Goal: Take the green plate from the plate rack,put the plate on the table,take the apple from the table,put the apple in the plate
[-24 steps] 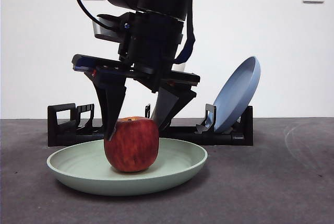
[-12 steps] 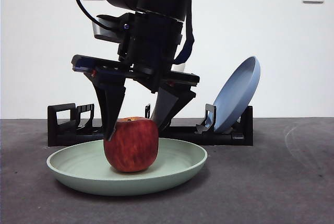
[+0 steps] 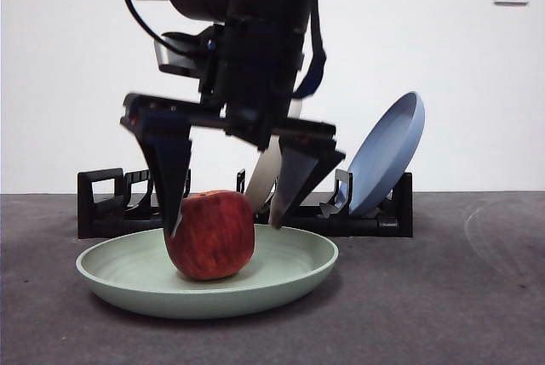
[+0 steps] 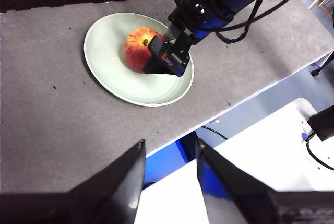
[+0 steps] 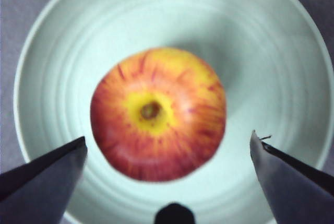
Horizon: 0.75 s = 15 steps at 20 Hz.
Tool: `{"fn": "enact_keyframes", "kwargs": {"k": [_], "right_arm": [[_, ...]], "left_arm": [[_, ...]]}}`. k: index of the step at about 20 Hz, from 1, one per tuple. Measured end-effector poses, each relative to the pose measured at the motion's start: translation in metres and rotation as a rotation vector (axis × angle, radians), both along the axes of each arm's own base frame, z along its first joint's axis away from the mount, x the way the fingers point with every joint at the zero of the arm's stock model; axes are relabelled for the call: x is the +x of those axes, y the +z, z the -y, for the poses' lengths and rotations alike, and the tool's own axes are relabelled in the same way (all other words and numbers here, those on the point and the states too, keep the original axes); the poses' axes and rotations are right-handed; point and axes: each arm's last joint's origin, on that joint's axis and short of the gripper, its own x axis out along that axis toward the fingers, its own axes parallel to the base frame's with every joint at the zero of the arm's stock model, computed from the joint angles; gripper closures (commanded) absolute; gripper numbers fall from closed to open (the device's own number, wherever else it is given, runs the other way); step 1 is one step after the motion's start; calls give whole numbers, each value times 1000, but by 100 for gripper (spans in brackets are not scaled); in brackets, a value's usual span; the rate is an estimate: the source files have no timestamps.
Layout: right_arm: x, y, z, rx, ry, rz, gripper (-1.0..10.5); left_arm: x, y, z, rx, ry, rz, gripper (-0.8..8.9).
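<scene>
The apple (image 3: 210, 236) sits in the middle of the green plate (image 3: 298, 273), which lies flat on the table (image 3: 443, 297) in front of the plate rack (image 3: 111, 205). My right gripper (image 3: 225, 227) hangs straight over the apple, open, one jaw on each side of it. In the right wrist view the apple (image 5: 158, 113) rests stem-up on the plate (image 5: 261, 41), between the spread jaws of the gripper (image 5: 167, 140). My left gripper (image 4: 169, 145) is open and empty, high over the table's edge, looking at the apple (image 4: 140, 49), the plate (image 4: 112, 72) and the right gripper (image 4: 167, 59).
A blue plate (image 3: 387, 156) leans in the rack's right end. A cream-white plate (image 3: 264, 179) stands in the rack behind the right gripper. The table's edge (image 4: 219, 112) drops off close to the green plate in the left wrist view.
The right gripper's jaws have spread wider and let go of the apple. The apple has shifted slightly left on the plate.
</scene>
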Motion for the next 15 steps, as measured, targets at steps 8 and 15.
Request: {"fn": "enact_keyframes", "kwargs": {"k": [8, 15], "right_arm": [[-2, 65, 1, -50, 25, -50, 318], [-31, 146, 36, 58, 64, 29, 318]], "left_arm": [[1, 5, 3, -48, -2, 31, 656], [4, 13, 7, -118, -16, 95, 657]]}}
